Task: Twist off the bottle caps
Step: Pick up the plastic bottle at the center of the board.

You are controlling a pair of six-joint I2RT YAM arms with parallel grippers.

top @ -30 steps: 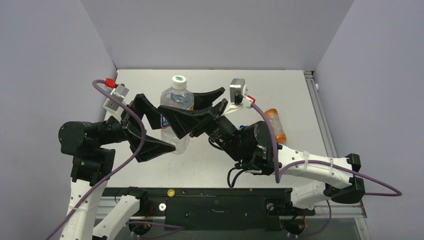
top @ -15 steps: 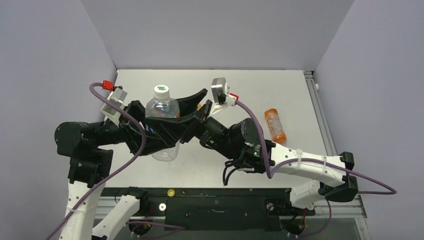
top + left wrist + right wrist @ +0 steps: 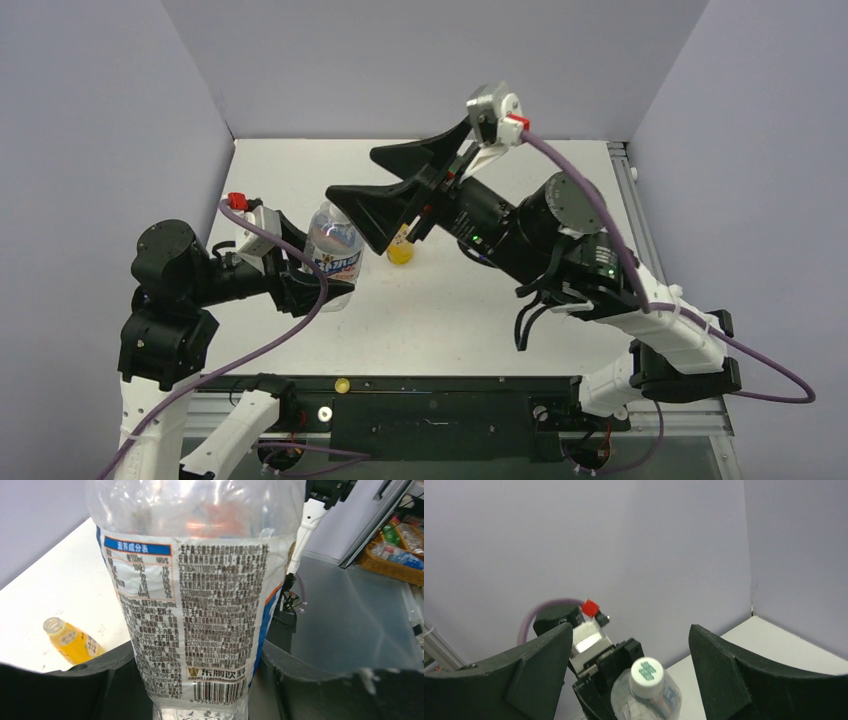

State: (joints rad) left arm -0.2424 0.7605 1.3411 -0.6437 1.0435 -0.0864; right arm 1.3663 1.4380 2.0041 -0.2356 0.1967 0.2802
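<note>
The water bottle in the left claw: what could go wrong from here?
1. The left gripper grips the water bottle by its thin, clear body, so it might squash or spin once twisting starts.
2. The right gripper hangs open above the white cap. A crooked descent could knock the bottle askew.
3. The yellow bottle lies uncapped on the table and might spill if bumped.
</note>
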